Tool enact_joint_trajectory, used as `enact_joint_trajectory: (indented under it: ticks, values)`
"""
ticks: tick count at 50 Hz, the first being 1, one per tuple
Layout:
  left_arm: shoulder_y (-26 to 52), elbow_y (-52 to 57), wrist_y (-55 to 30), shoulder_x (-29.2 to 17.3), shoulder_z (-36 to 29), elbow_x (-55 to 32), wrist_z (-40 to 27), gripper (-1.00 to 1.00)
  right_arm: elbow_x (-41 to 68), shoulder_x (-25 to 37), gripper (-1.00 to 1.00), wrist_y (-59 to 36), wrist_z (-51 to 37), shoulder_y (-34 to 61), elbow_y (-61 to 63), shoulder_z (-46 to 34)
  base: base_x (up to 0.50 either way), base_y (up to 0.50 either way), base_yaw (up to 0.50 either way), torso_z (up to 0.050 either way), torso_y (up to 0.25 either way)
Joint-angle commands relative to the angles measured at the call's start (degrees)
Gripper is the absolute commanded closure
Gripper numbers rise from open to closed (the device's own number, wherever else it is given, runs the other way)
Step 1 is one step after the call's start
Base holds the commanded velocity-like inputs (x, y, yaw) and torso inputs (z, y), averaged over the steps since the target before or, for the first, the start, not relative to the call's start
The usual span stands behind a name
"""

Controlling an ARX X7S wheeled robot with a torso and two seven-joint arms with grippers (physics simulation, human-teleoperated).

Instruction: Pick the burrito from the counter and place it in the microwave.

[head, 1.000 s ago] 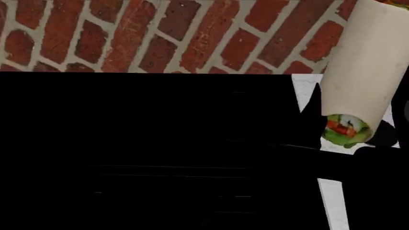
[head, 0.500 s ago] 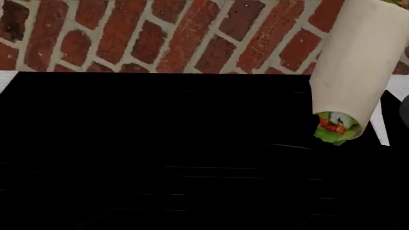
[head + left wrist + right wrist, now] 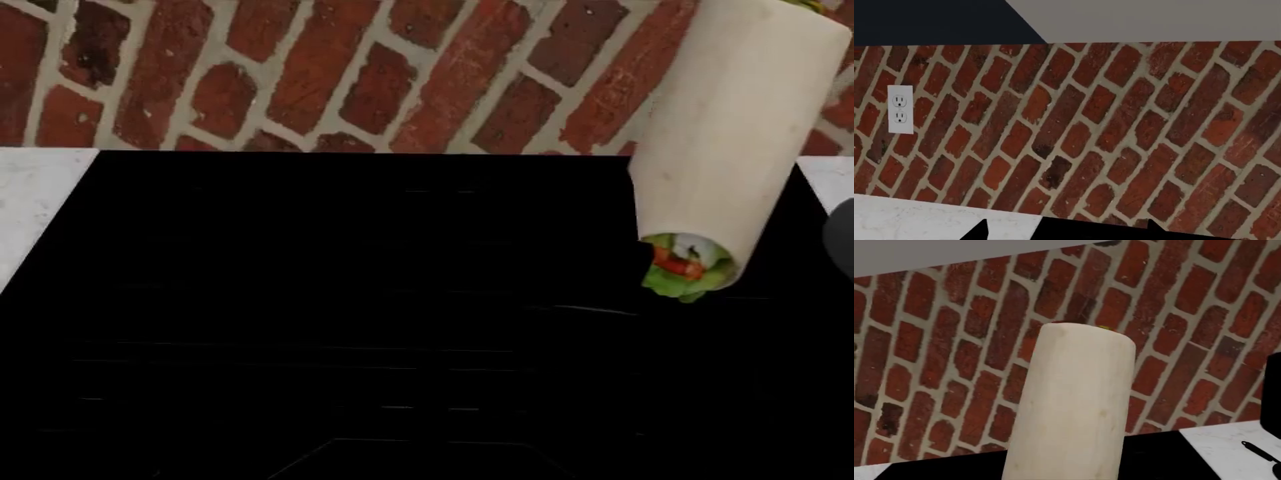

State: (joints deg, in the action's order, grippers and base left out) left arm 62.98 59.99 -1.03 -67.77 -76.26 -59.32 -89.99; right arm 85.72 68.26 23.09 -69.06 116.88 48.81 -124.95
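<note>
The burrito (image 3: pixel 727 140) is a beige roll held in the air at the right of the head view, tilted, its cut end (image 3: pixel 687 268) with green lettuce and red filling pointing down over the black stove top (image 3: pixel 347 300). In the right wrist view the burrito (image 3: pixel 1074 405) fills the space between my right gripper's jaws; the fingers themselves do not stand out from the black behind them. My left gripper (image 3: pixel 1066 232) is open and empty, its two black fingertips (image 3: pixel 981 231) wide apart near the counter (image 3: pixel 921 220). The microwave is out of view.
A red brick wall (image 3: pixel 334 70) backs the stove. White marble counter shows at the left (image 3: pixel 34 200) and right (image 3: pixel 827 175). A wall outlet (image 3: pixel 899 109) sits on the bricks. A thin black object (image 3: pixel 1257 452) lies on the counter.
The head view has shifted so the left counter strip now shows. The burrito has moved a little leftward in the view, still held tilted over the stove top.
</note>
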Motion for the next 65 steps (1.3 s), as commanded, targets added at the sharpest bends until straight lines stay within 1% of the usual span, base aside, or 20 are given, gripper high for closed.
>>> enact_joint_trajectory:
  ticks: [1,9,15,29,38,41,46,55,61,65]
  values:
    - [0.6,0.0,0.4,-0.2,-0.6,-0.1,0.0,-1.0,-1.0,-0.4,1.0,-0.9,0.8,0.5,0.5,1.9,0.0,0.0,0.0,0.0,0.0]
    - [-0.8,0.0,-0.6,0.5,1.4,-0.4,0.0,-1.0,-0.8,-1.1,1.0,-2.3,0.4,1.5,0.4,2.6,0.0,0.0,0.0,0.0,0.0]
    - [-1.2,0.0,-0.4,0.4,1.2,0.1,0.0,-1.0,-2.0,-1.2,1.0,-3.4,-0.8,1.7,1.0,2.9,0.0,0.0,0.0,0.0,0.002]
    - [-1.0,0.0,0.1,0.1,0.5,0.5,0.0,-1.0,-2.1,-1.0,1.0,-3.3,-0.6,1.0,1.1,3.5,0.0,0.41,0.0,0.0,0.0]
    - [0.5,0.0,0.6,-0.4,-0.8,0.1,0.0,-1.0,-1.8,-1.0,1.0,-3.2,-0.8,0.5,0.6,3.9,0.0,0.14,0.0,0.0,0.0]
    - [0.5,0.0,0.9,-0.6,-1.0,0.2,0.0,-1.0,-1.8,-0.9,1.0,-5.5,-1.9,2.0,0.9,4.0,0.0,0.0,0.0,0.0,0.003]
    - [1.4,0.0,0.5,-0.3,-1.0,-0.6,0.0,-1.0,-1.9,-0.6,1.0,-6.6,-1.8,3.0,1.3,4.6,0.0,0.0,0.0,0.0,0.0]
    - [0.0,0.0,-0.6,0.3,1.2,-1.0,0.0,-1.0,-0.4,0.7,1.0,-11.4,-2.9,8.4,5.1,6.7,0.0,0.0,0.0,0.0,0.0]
    - [-2.2,0.0,-2.1,1.4,3.6,-0.9,0.0,-1.0,2.7,0.7,1.0,-13.8,-2.4,12.2,6.9,8.8,0.0,0.0,0.0,0.0,0.0]
    - [-1.6,0.0,-1.6,1.1,2.5,-0.9,0.0,-1.0,6.3,1.0,1.0,-16.2,-1.8,15.7,7.5,11.0,0.0,0.0,0.0,0.0,0.003]
